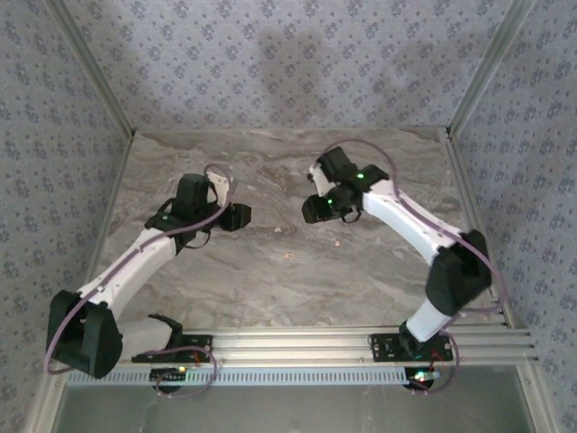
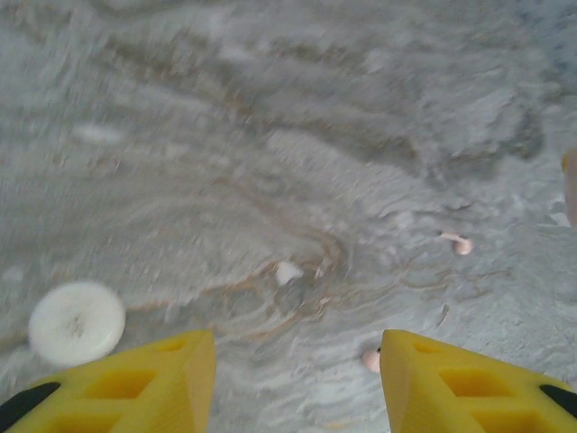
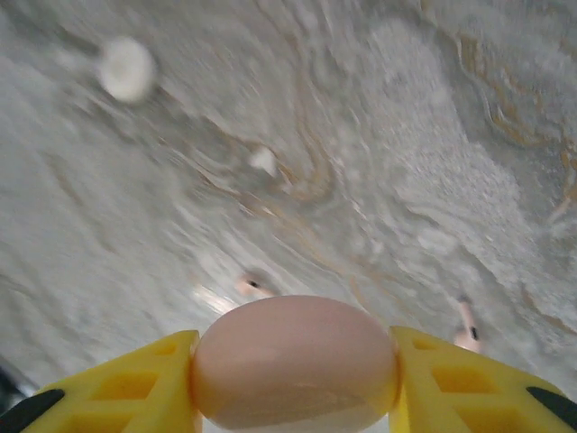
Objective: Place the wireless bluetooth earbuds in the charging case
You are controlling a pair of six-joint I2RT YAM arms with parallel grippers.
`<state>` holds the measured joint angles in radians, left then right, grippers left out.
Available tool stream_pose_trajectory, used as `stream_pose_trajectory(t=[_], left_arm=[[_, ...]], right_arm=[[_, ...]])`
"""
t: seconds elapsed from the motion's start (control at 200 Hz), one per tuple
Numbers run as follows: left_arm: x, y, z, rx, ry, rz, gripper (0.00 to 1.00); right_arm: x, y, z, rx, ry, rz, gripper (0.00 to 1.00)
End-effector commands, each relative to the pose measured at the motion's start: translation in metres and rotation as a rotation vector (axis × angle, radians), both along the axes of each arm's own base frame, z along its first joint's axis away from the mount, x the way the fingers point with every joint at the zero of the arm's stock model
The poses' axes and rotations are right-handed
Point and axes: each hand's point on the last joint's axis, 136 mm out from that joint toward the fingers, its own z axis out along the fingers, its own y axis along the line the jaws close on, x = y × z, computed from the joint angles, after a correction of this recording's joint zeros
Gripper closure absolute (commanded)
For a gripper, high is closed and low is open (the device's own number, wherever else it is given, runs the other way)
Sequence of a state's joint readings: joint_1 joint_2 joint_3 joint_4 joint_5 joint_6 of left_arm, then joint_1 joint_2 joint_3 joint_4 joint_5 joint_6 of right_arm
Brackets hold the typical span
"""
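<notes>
My right gripper (image 3: 296, 356) is shut on the charging case (image 3: 296, 379), a smooth pale pink oval held between the yellow fingers above the marble table. On the table below lie two small pale earbuds: one just beyond the case (image 3: 252, 287), the other off to the right (image 3: 467, 334). In the top view both earbuds (image 1: 338, 242) (image 1: 290, 256) lie between the arms. My left gripper (image 2: 297, 347) hovers open over the table with nothing between its fingers. One earbud (image 2: 370, 360) lies beside its right finger (image 2: 451, 383), and another earbud (image 2: 462, 244) lies farther right.
A round white disc (image 2: 77, 322) lies on the table left of the left gripper, and a small white bit (image 2: 288, 271) ahead of it. In the right wrist view the disc (image 3: 126, 68) and white bit (image 3: 263, 161) lie farther off. Metal rails (image 1: 361, 347) edge the near side.
</notes>
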<state>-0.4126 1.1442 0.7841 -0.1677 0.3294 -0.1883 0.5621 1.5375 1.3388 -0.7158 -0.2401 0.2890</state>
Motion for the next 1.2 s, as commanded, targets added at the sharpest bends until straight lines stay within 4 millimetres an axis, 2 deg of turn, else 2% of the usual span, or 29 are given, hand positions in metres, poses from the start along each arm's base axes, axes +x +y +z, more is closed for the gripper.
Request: stream_pose_trajectory(t=[0.0, 0.02, 0.09, 0.165, 0.25, 0.415, 0.73, 1.034, 1.199], left_arm=[[-0.005, -0.020, 0.054, -0.089, -0.398, -0.124, 0.49], [-0.010, -0.023, 0.058, -0.095, -0.445, -0.148, 0.49], [-0.025, -0.030, 0.068, -0.102, -0.573, -0.209, 0.49], [-0.035, -0.038, 0.072, -0.091, -0.632, -0.259, 0.49], [-0.040, -0.045, 0.077, -0.101, -0.663, -0.293, 0.49], [-0.043, -0.056, 0.091, -0.149, -0.723, -0.306, 0.49], [-0.042, -0.068, 0.098, -0.194, -0.741, -0.289, 0.48], [-0.029, -0.065, 0.104, -0.215, -0.726, -0.200, 0.48], [-0.030, -0.069, 0.105, -0.229, -0.719, -0.217, 0.52]], right_arm=[[0.015, 0.028, 0.049, 0.383, -0.052, -0.100, 0.56], [0.012, 0.027, 0.046, 0.408, -0.043, -0.110, 0.56], [0.010, 0.030, 0.062, 0.495, -0.051, -0.132, 0.56], [0.007, 0.040, 0.077, 0.587, -0.052, -0.126, 0.56], [0.001, 0.056, 0.093, 0.673, -0.063, -0.088, 0.56], [-0.010, 0.077, 0.109, 0.728, -0.093, -0.030, 0.56], [-0.024, 0.093, 0.114, 0.749, -0.089, 0.021, 0.56], [-0.033, 0.100, 0.115, 0.752, -0.080, 0.054, 0.56], [-0.036, 0.103, 0.116, 0.752, -0.078, 0.066, 0.56]])
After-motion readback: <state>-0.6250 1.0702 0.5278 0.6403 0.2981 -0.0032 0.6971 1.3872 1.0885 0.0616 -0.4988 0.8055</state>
